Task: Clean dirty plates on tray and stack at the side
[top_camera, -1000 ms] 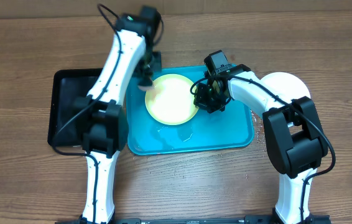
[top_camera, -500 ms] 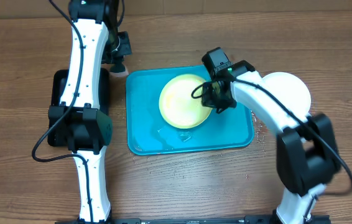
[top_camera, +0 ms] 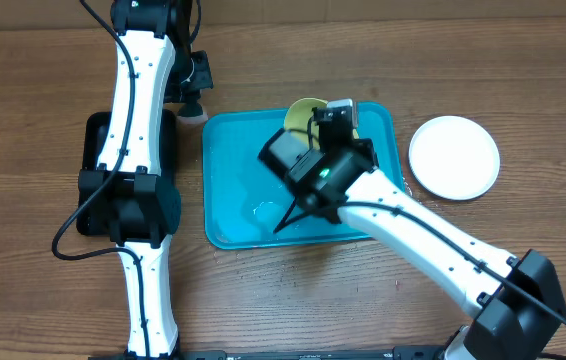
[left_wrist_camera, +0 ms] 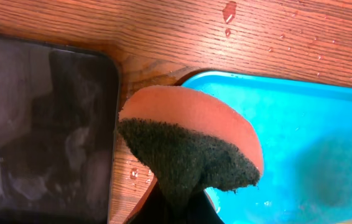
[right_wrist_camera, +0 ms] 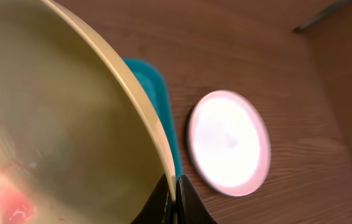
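- Overhead: the large bright cyan-blue rectangular plastic tray (top_camera: 228,190) sits mid-bench, with a film of water (top_camera: 263,212) on its near floor.
- The right hand (top_camera: 315,128) is over the tray's far edge and carries the yellow-green round plastic plate (top_camera: 298,112), tipped steeply and clear of the tray floor.
- The white round plastic plate (top_camera: 454,157) lies flat on the bench, right of the tray and apart from it. No light blue plate is seen.
- The left hand (top_camera: 194,100) is just beyond the tray's far-left corner, with the small black tray (top_camera: 98,150) to its near left.
- Left wrist: the round orange sponge with a dark green scouring face (left_wrist_camera: 188,143) hangs over the bare strip between the black tray and the cyan tray. It is held from above. The fingers are mostly out of frame, so I judge the left hand clamped on it.
- Water drops (left_wrist_camera: 229,11) lie on the bench.
- Right wrist: the fingertips are pressed together on the thin rim of the yellow-green plate. A red smear (right_wrist_camera: 2,193) shows on its face.
- Risk: a narrow rim pinch on a wet, tilted plate could slip or pivot, dropping the plate onto the tray edge or the bench.
- Risk: if the plate is stacked as it is, the red smear would soil the white plate.
- Risk: the sponge may drip on the bench.
- Writing: no brand, label or lettering is legible in any view.
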`<state>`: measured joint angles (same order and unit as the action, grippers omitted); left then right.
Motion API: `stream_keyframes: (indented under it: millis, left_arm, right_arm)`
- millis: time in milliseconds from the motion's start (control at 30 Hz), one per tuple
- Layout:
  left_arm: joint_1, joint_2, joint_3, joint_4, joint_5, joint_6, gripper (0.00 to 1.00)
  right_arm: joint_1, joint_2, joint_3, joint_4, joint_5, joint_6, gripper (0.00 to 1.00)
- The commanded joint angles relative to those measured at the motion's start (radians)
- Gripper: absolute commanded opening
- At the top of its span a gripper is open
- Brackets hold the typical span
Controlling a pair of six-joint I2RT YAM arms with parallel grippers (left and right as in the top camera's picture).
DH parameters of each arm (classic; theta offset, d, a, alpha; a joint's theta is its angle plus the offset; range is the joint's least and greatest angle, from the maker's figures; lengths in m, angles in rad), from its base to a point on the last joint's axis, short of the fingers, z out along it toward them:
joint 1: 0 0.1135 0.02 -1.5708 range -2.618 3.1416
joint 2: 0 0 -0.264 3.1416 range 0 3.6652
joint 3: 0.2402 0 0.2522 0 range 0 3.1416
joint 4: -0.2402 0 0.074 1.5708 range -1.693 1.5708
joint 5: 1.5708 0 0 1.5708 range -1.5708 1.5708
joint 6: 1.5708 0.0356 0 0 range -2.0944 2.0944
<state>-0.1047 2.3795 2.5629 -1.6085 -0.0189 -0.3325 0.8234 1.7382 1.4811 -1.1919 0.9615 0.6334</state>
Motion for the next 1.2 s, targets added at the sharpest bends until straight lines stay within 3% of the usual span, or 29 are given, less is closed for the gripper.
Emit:
stream_keyframes:
  millis: [0, 200, 400, 800, 1167]
  left_arm:
    - [-0.007, -0.006, 0.014, -0.003, 0.009, 0.023, 0.04]
    - [-0.007, -0.006, 0.014, -0.003, 0.009, 0.022, 0.04]
    - [-0.007, -0.006, 0.014, -0.003, 0.010, 0.022, 0.04]
    - [-0.008, -0.006, 0.014, -0.003, 0.010, 0.023, 0.04]
    - [-0.008, -0.006, 0.014, -0.005, 0.010, 0.022, 0.04]
  right_arm:
    - [0.059, -0.008, 0.014, -0.056, 0.263, 0.183, 0.04]
    - [0.124, -0.008, 0.014, -0.160, 0.405, 0.281, 0.04]
    - [0.158, -0.008, 0.014, -0.194, 0.485, 0.284, 0.04]
    - [0.158, -0.008, 0.014, -0.188, 0.397, 0.303, 0.04]
    - [0.158, -0.008, 0.014, -0.206, 0.451, 0.314, 0.04]
